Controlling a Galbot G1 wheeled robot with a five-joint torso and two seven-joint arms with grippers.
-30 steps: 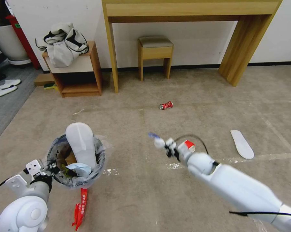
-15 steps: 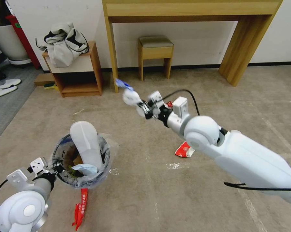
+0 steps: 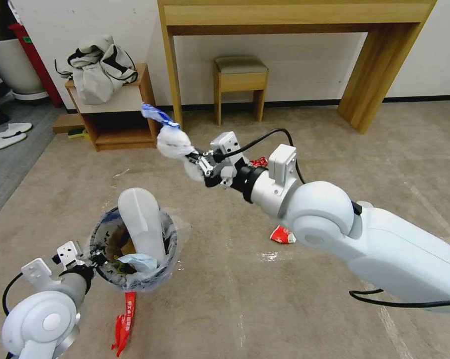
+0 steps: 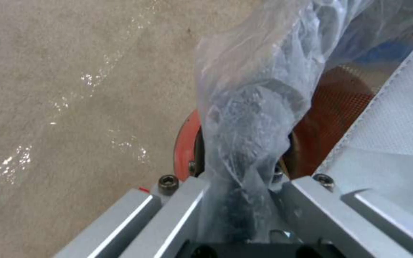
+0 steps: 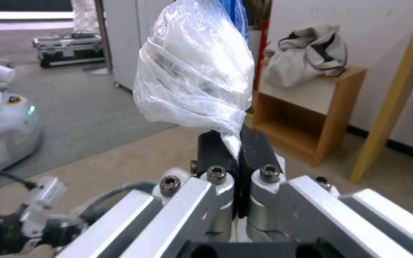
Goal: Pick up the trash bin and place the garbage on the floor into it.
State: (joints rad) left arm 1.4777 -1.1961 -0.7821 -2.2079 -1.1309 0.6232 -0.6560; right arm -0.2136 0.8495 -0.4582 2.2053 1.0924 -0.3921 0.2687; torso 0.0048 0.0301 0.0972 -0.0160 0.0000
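The right end effector is clamped on a crumpled white-blue scrap, held up beyond the trash bin. The scrap looks light and soft; pinching a fold suits it. The left end effector grips the bin's lined rim, above the floor.

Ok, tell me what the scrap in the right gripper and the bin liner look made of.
Scrap: thin clear plastic film, glossy and creased, apparently wrapped over something white, pinched in the right gripper. Bin liner: similar crinkled clear film, glinting, clamped by the left gripper.
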